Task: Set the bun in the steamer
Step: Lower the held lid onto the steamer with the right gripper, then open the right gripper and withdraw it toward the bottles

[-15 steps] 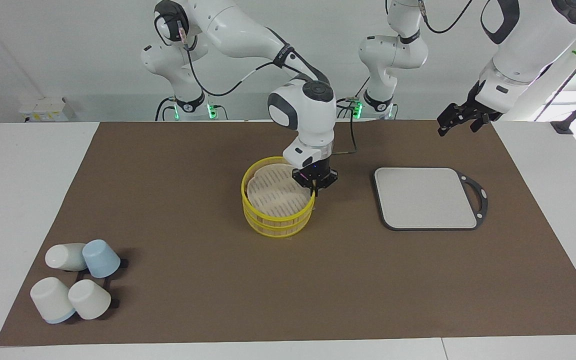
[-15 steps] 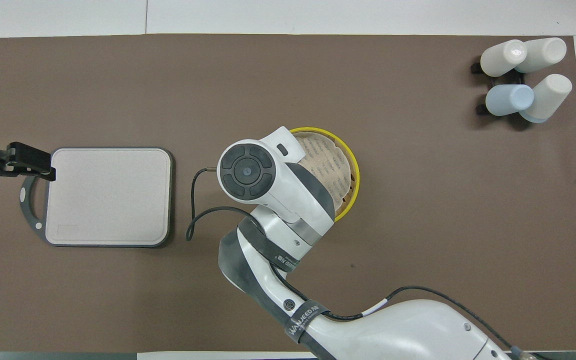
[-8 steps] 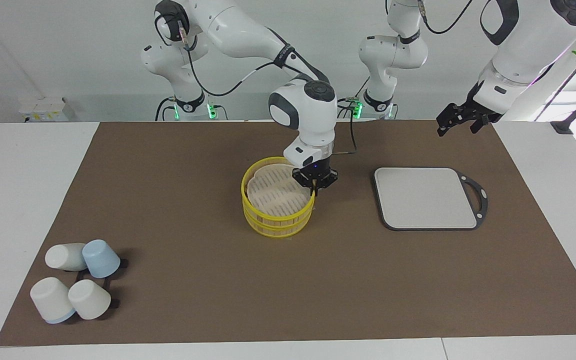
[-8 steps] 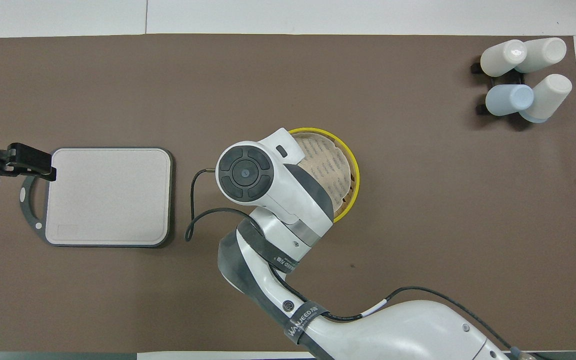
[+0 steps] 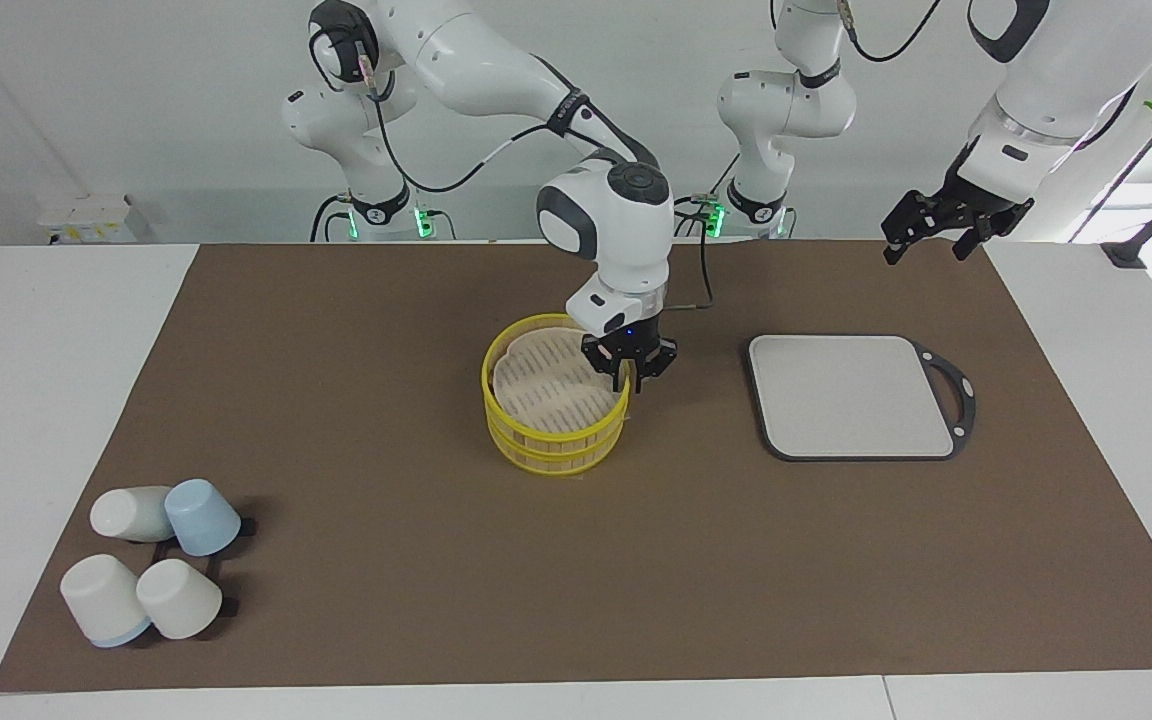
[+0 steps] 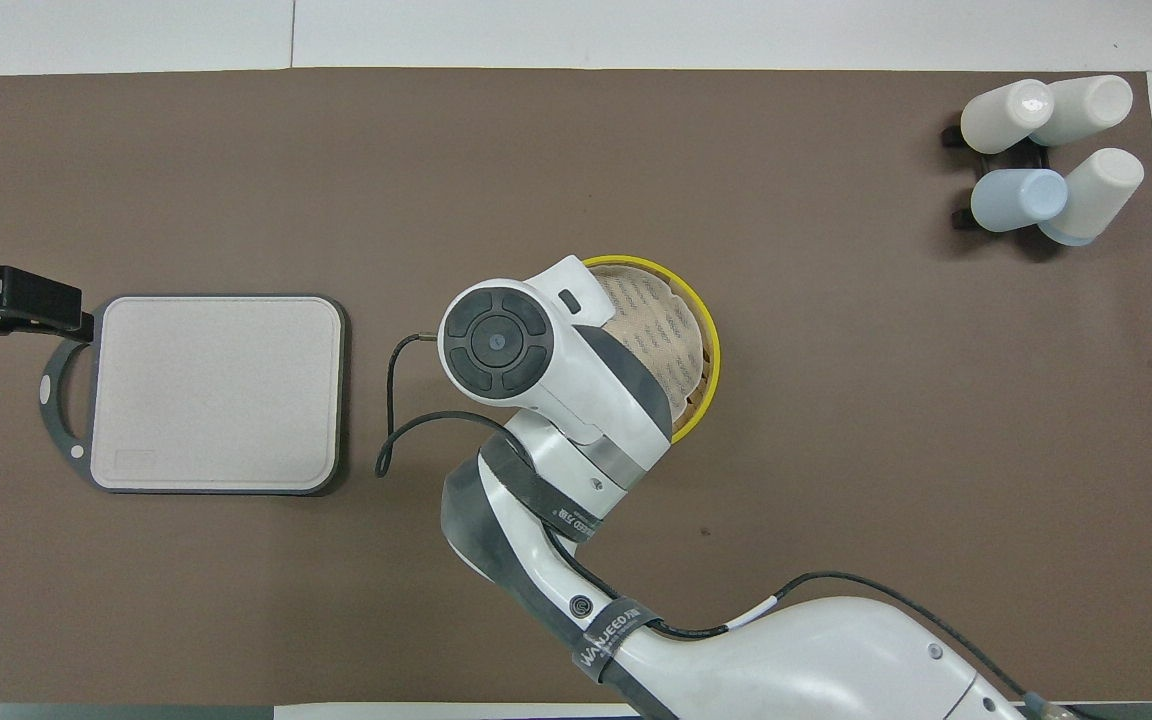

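At mid-mat, steamer [image 5: 554, 408]: yellow-rimmed, pale lid seated inside.
Right gripper [image 5: 631, 384]: fingers parted astride its rim.
Left gripper [image 5: 941, 232]: spread, waiting above mat [image 5: 386, 330] edge.

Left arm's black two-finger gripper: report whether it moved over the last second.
Yes. In the overhead view the left gripper drew back from the grey square board: its tip overlapped the board's edge, now only the handle loop.

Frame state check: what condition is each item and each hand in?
steamer: upright, lid lying in its top.
bun: not visible.
right hand: open, at the steamer's rim.
left hand: open, raised near the board's handle end.
board: lying flat.
cups: four, tipped on their rack.
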Tool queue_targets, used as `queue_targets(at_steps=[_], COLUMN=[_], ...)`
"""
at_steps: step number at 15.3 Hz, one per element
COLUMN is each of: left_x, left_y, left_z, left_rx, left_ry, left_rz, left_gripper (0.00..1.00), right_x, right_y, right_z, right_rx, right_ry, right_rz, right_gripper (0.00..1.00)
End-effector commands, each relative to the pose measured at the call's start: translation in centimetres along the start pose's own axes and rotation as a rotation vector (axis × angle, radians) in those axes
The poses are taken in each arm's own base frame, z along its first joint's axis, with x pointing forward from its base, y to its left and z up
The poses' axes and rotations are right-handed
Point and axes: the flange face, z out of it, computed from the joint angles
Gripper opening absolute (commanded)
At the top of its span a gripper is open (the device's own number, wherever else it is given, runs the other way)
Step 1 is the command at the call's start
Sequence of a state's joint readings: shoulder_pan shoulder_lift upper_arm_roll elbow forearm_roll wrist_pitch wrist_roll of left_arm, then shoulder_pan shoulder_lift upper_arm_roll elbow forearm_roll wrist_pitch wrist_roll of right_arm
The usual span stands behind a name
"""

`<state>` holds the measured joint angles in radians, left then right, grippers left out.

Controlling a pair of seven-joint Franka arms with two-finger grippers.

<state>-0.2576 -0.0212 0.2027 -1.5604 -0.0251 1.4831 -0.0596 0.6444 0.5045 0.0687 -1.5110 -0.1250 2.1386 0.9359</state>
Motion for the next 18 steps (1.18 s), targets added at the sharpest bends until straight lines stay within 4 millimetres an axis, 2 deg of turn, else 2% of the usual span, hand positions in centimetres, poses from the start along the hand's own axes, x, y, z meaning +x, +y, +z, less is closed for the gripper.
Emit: queue_targets(at_steps=[1, 6, 10, 13, 15, 18], left_x=[0.2, 0.2, 0.3, 0.3, 0.2, 0.2], left_y=[-0.1, -0.3, -0.3, -0.2, 0.0, -0.1], left_z=[-0.5, -0.4, -0.5, -0.4, -0.3, -0.3], left_rx=[0.014, 0.017, 0.017, 0.017, 0.017, 0.016], left_ry=[0.005, 0.008, 0.009, 0.008, 0.005, 0.006], left_rz=[0.033, 0.049, 0.049, 0.052, 0.054, 0.053], left_gripper=[1.00, 1.00, 1.00, 1.00, 1.00, 1.00], right_x=[1.1, 5.4, 8.2, 11.0, 12.5, 13.5], right_y=[1.8, 7.6, 12.4, 17.6, 21.0, 25.6], right_z=[-1.7, -6.0, -6.8, -7.8, -9.7, -13.8], right_rx=[-0.003, -0.018, -0.057, -0.080, -0.083, -0.091], right_ry=[0.005, -0.015, -0.057, -0.087, -0.086, -0.086], right_rz=[0.027, -0.043, -0.133, -0.225, -0.259, -0.299], right_gripper=[1.00, 1.00, 1.00, 1.00, 1.00, 1.00])
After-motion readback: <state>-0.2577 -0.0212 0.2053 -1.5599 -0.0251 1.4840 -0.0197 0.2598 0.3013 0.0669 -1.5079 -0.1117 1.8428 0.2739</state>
